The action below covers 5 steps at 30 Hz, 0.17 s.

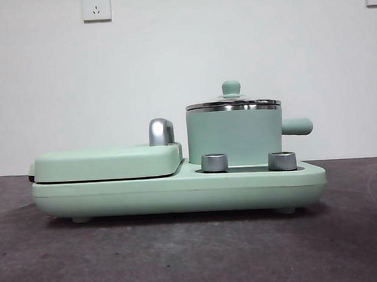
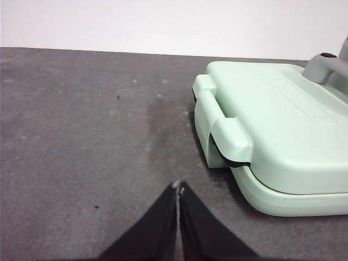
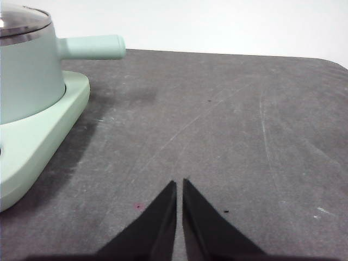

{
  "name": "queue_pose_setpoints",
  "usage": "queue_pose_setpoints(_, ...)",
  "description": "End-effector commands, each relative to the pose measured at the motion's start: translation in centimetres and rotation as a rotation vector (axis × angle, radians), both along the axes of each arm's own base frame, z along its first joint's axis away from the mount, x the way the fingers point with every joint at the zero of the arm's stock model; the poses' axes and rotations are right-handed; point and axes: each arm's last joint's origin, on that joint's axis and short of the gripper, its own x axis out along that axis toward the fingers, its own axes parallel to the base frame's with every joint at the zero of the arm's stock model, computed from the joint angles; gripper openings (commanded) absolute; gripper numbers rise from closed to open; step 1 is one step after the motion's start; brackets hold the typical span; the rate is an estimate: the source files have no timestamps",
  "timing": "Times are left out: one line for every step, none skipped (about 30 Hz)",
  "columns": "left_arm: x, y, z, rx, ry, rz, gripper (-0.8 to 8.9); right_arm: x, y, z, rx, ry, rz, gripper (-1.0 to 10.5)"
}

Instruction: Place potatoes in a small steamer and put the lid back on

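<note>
A mint-green small steamer (image 1: 234, 137) stands on a green cooker base (image 1: 178, 189) with its glass lid (image 1: 233, 103) on; no potato shows. The left gripper (image 2: 178, 187) near the griddle cover (image 2: 283, 130) and the right gripper (image 3: 179, 184) beside the steamer hover over the dark table (image 3: 228, 125), jaws closed together, holding nothing.

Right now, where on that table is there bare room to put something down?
Bare table lies in front of the green cooker base. More lies off the griddle end, by the left gripper, and beyond the steamer handle, by the right gripper. On the base it is crowded: griddle, steamer with lid on, and two knobs.
</note>
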Motion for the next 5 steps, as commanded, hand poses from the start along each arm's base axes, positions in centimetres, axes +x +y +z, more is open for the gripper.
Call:
queue_pose_setpoints(0.07, 0.0, -0.71, 0.009, 0.023, 0.001, 0.05, 0.03, 0.01, -0.07, -0.011, -0.008, 0.004, 0.2)
queue_pose_setpoints(0.07, -0.01, -0.71, 0.009, 0.023, 0.001, 0.05, 0.03, 0.01, -0.07, -0.011, -0.008, 0.004, 0.2)
queue_pose_setpoints(0.07, -0.01, -0.71, 0.009, 0.023, 0.001, 0.05, 0.03, 0.01, -0.07, -0.011, -0.008, 0.004, 0.2)
queue_pose_setpoints(0.07, -0.01, -0.71, 0.009, 0.023, 0.001, 0.05, 0.03, 0.01, -0.07, -0.011, -0.008, 0.004, 0.2)
queue_pose_setpoints(0.07, -0.01, -0.71, 0.009, 0.023, 0.001, 0.05, 0.03, 0.01, -0.07, -0.011, -0.008, 0.004, 0.2)
